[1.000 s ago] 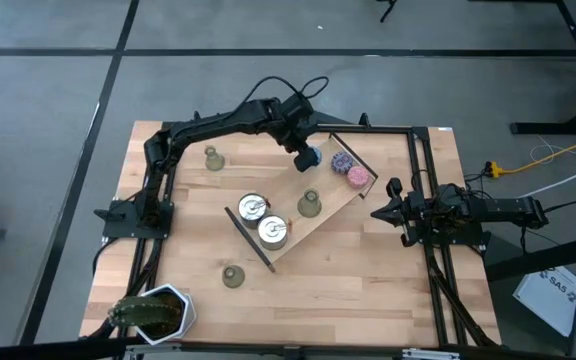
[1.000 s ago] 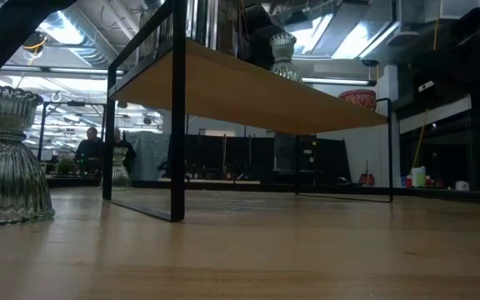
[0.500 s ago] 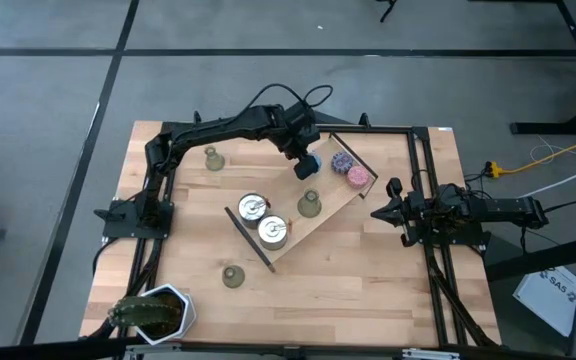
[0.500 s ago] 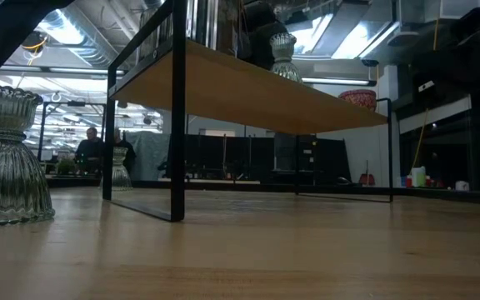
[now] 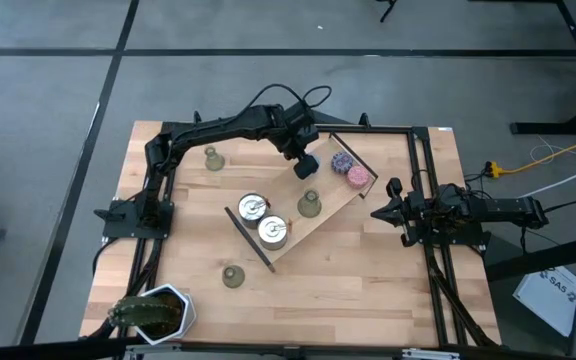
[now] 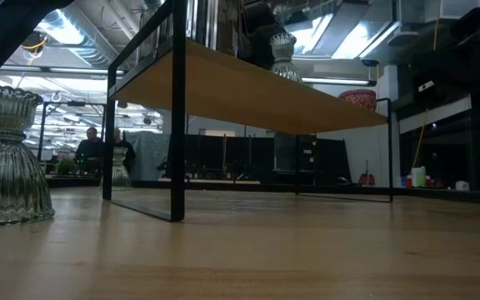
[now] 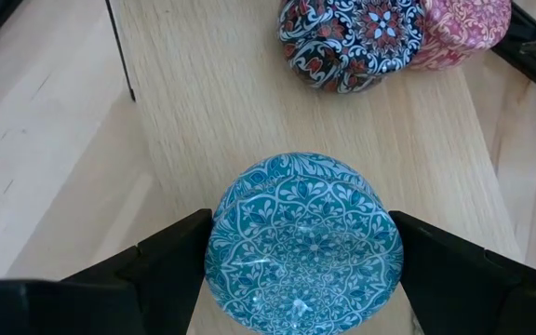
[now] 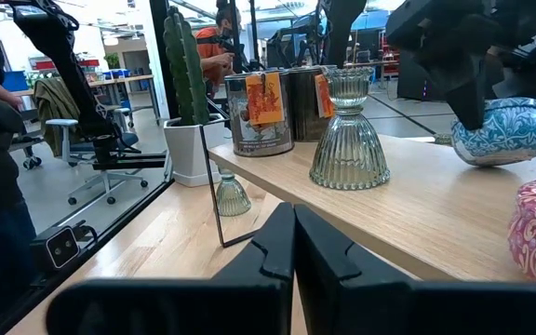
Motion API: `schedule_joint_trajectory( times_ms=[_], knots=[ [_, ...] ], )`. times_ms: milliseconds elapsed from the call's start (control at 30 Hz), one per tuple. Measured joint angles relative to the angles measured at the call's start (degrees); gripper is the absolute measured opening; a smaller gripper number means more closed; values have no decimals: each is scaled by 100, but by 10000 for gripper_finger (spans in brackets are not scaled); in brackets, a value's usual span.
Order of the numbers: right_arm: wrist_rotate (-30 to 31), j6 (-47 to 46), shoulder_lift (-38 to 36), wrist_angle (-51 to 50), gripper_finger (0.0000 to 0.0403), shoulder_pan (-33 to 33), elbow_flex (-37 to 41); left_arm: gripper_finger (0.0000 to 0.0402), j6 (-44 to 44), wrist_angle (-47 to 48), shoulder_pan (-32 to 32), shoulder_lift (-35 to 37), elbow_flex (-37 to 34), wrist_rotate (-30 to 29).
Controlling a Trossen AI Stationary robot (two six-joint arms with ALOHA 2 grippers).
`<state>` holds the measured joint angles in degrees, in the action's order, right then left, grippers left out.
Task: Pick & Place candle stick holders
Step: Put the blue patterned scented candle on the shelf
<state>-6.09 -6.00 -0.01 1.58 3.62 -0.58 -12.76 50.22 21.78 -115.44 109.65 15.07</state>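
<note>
The left gripper (image 5: 305,165) is sitting over the far end of the raised wooden shelf (image 5: 318,222), its fingers (image 7: 147,270) standing on either side of a blue patterned puck (image 7: 303,244). They seem to be touching the puck's sides, though the wrist view is cutting off their lower parts, so a firm hold is hard to confirm. From above, the gripper is hiding nearly all of this puck. Just beyond it, a dark purple puck (image 7: 352,42) and a pink puck (image 7: 463,33) are lying side by side, the pink one running out of the picture.

One candle stick holder (image 5: 309,205) is standing upright on the shelf, near two silver tins (image 5: 263,220). A second holder (image 5: 212,158) is standing on the table (image 5: 368,290) by the left arm's base, and a third (image 5: 232,275) near the front edge, close to a potted cactus (image 5: 150,312). In the low view the shelf is looming overhead, and the nearest holder (image 6: 5,154) and the one on the shelf are showing clearly.

The right gripper (image 5: 381,211) is waiting beside the shelf's right end with its fingers (image 8: 277,256) pressed together on nothing.
</note>
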Motion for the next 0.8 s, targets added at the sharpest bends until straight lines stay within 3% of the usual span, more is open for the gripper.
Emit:
schedule_joint_trajectory(
  times_ms=[467,800],
  knots=[
    [0,0,0,0,10,2,0,310,35,-15,4,0,0,-11],
    [0,0,0,0,10,1,2,354,101,-83,4,0,0,-7]
  ],
)
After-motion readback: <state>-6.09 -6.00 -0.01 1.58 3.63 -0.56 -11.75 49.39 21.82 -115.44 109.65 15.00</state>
